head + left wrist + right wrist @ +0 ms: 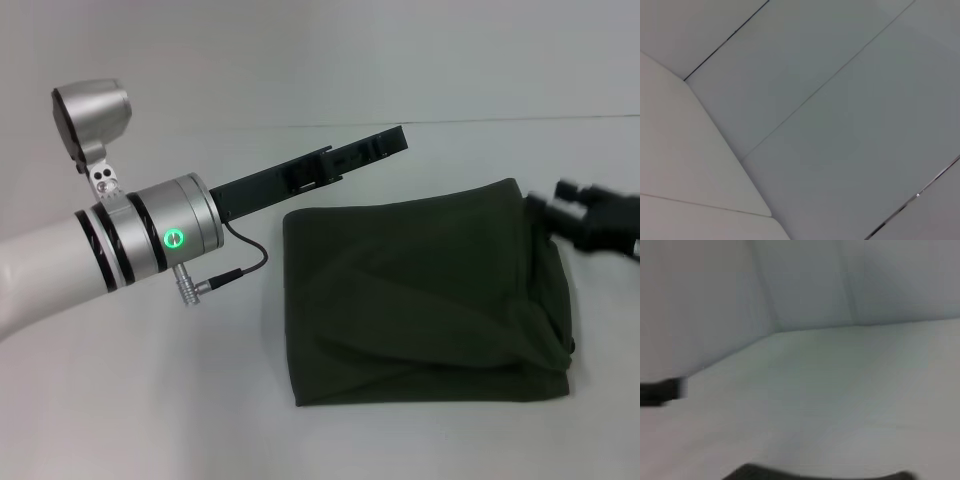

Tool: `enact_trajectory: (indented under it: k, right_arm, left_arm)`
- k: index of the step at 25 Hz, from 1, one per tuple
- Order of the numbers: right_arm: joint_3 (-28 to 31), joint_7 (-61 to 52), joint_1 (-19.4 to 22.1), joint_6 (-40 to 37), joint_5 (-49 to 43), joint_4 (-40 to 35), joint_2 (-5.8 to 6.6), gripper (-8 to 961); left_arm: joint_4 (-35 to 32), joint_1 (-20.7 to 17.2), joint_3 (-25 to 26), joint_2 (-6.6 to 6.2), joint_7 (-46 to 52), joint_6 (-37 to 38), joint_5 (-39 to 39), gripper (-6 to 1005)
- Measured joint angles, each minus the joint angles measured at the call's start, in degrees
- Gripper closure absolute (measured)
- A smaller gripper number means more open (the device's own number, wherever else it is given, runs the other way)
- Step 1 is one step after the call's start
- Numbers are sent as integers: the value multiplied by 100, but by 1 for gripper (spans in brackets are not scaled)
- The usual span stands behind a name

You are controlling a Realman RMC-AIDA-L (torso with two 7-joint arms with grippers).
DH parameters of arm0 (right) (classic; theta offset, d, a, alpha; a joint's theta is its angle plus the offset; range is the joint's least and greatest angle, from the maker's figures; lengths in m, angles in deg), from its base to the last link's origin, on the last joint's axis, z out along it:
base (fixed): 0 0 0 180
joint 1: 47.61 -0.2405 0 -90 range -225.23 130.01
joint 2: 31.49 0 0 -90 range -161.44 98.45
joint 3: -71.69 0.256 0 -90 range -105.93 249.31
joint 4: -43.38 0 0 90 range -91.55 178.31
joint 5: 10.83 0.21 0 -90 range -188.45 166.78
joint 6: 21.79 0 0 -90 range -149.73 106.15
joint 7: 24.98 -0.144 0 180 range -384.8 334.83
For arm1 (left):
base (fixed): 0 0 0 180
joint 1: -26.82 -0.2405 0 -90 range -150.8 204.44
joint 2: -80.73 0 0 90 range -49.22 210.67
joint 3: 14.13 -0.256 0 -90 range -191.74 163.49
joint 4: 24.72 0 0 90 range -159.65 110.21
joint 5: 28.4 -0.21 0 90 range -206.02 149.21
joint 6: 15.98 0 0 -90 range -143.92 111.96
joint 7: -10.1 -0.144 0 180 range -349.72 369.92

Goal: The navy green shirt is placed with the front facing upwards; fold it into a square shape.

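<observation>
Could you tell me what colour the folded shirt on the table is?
The folded cotton shirt is plain dark olive green, best seen in the head view.

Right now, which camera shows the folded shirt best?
The head view: the whole navy green shirt lies folded into a rough square on the table. The left wrist view shows only pale panels. The right wrist view catches a dark sliver at its edge, possibly cloth; I cannot tell.

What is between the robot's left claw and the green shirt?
Nothing. In the head view, only bare white table shows between the left gripper, raised past the far edge, and the folded navy green shirt.
</observation>
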Motion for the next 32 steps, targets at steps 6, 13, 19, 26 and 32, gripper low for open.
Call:
enact_trajectory:
  k: [6, 13, 19, 26, 32]
  right_arm:
    - [18, 476, 834, -1518, -632, -256, 77, 376]
    - [439, 875, 1340, -2357, -905, -349, 213, 381]
    - [579, 835, 1184, -2396, -1337, -344, 109, 385]
    - [596, 743, 878, -2114, -1547, -174, 6, 388]
    - [630, 596, 809, -2000, -1528, -137, 3, 387]
  left_arm:
    - [0, -12, -1, 1, -3, 11, 3, 67]
    - [-1, -16, -2, 1, -5, 15, 7, 66]
    - [-10, -28, -1, -11, -53, 21, 5, 66]
    - [-38, -110, -2, -17, -57, 83, -7, 66]
    - [-45, -166, 8, -17, -64, 114, -2, 66]
